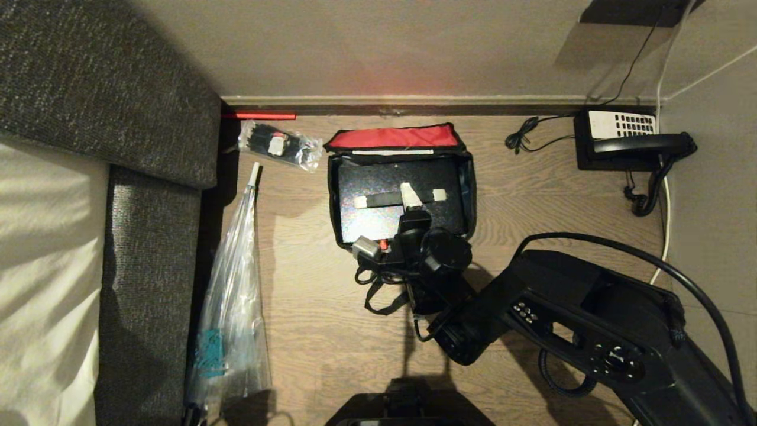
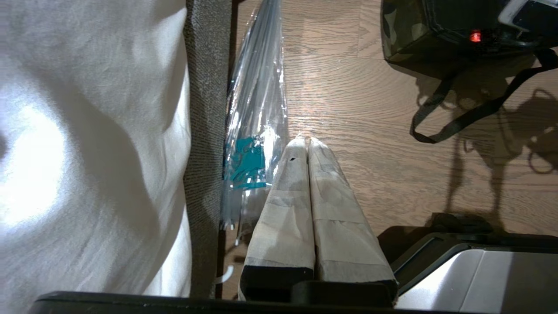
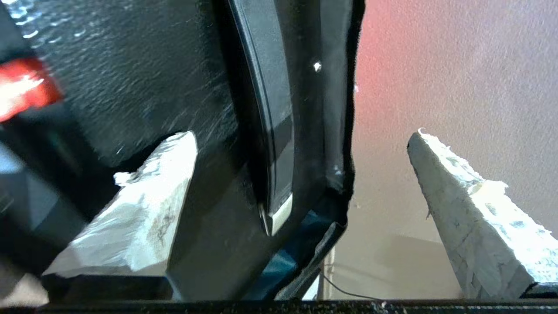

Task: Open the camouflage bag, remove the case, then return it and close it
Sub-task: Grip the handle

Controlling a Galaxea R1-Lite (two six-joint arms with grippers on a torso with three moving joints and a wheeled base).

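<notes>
Right claw [image 1: 412, 198] is spread wide and holds nothing; it hangs over the open bag [image 1: 471, 195], fingertips down at the handle [image 1: 390, 200] of the case [image 1: 366, 222]. From my wrist, one finger [image 3: 148, 205] sits on the case side of the handle and the other [image 3: 471, 209] stands well clear, out past the bag's wall. The case lies flat inside the bag, directly beneath me, with the red-lined lid [image 1: 393, 137] folded back beyond it.

Risks, as I judge them:
- Closing from this stance may trap the bag's edge with the handle, so the bag lifts too.
- The handle is thin and flat; a shallow pinch may slip off.
- The case nearly fills the bag, so a tilted pull could jam it.
- The loose strap [image 1: 384, 302] lies near my wrist and may snag.

Left claw [image 2: 308, 144] is parked low beside the sofa [image 2: 207, 131], fingers pressed together, empty.
</notes>
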